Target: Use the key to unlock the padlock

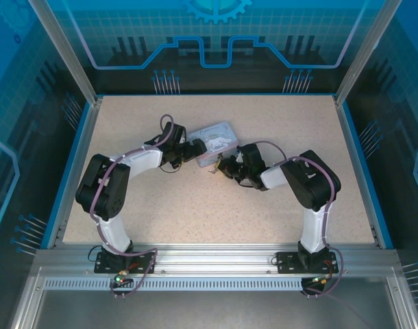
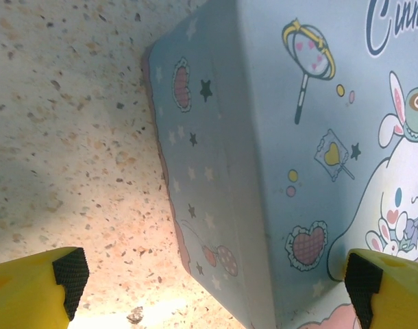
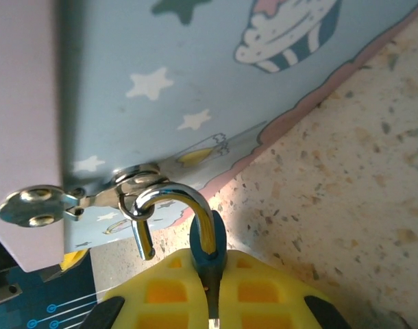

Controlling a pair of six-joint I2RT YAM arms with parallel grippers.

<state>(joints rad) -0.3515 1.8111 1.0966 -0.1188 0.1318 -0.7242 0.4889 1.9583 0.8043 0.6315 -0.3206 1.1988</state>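
Note:
The pale blue cartoon tin lies mid-table, tilted. My right gripper is shut on the padlock, pinching its small dark-blue body between the yellow fingers. The silver shackle is swung open; its free end hangs loose, still hooked through the tin's hasp ring. In the top view the right gripper sits at the tin's near edge. My left gripper is open, its pads wide apart astride the tin's corner; it shows in the top view at the tin's left end. The key is hidden.
The speckled beige table is bounded by a blue rim and metal posts. A round metal clasp plate sticks out from the tin's lid. Both arms arch inward toward the tin.

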